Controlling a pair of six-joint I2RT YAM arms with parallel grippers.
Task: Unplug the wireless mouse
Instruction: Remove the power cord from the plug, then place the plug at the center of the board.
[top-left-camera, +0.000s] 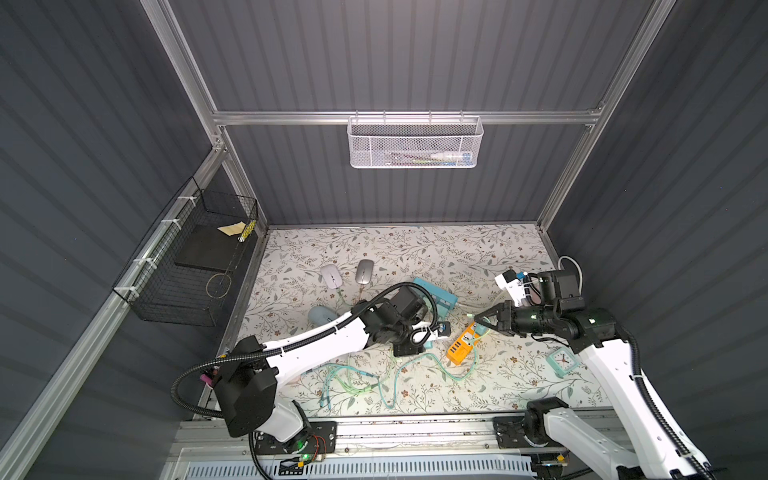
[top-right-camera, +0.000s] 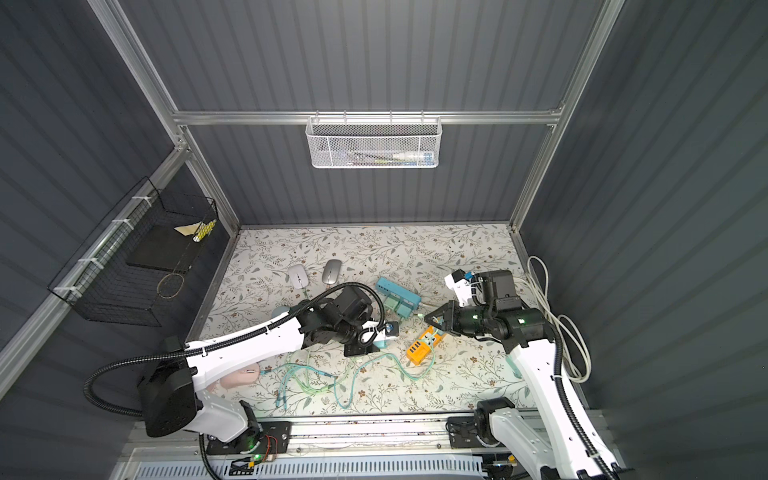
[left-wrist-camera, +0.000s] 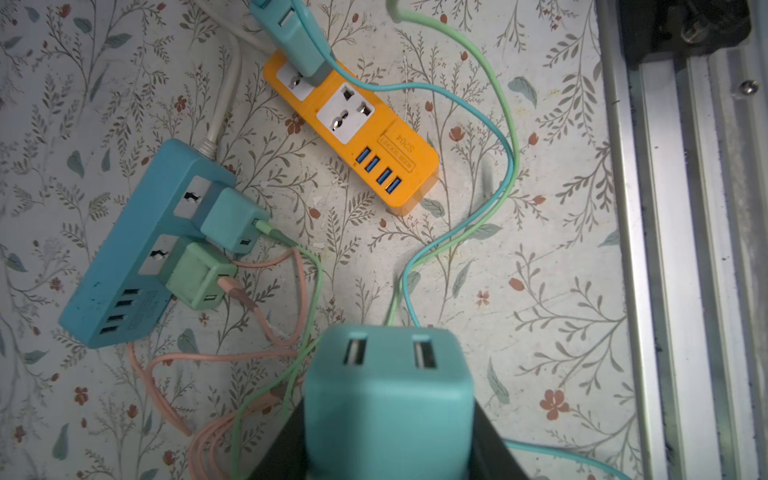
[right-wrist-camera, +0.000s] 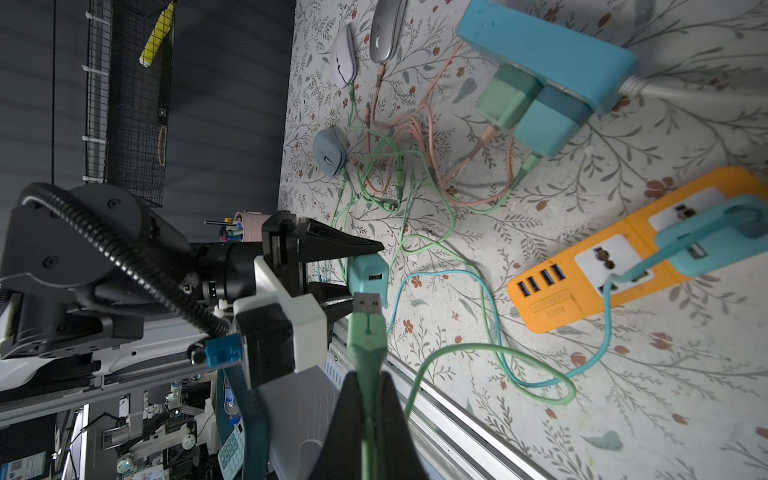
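Seemingly unplugged already: right pincer (right-wrist-camera: 369, 376) clamps the green plug (right-wrist-camera: 366, 328) (clear of the teal charger (left-wrist-camera: 387, 386)); left pincer (right-wrist-camera: 367, 274) grips that charger; next, release both.

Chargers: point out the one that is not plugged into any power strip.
The teal charger held in the left gripper. The others sit in sockets: two on the blue strip, one on the orange strip.

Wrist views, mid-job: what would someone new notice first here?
The left gripper holds a teal charger cube, both its ports empty. Close beside it, the right gripper is shut on a green USB plug, its metal end bare. On the table lie an orange power strip and a blue power strip.
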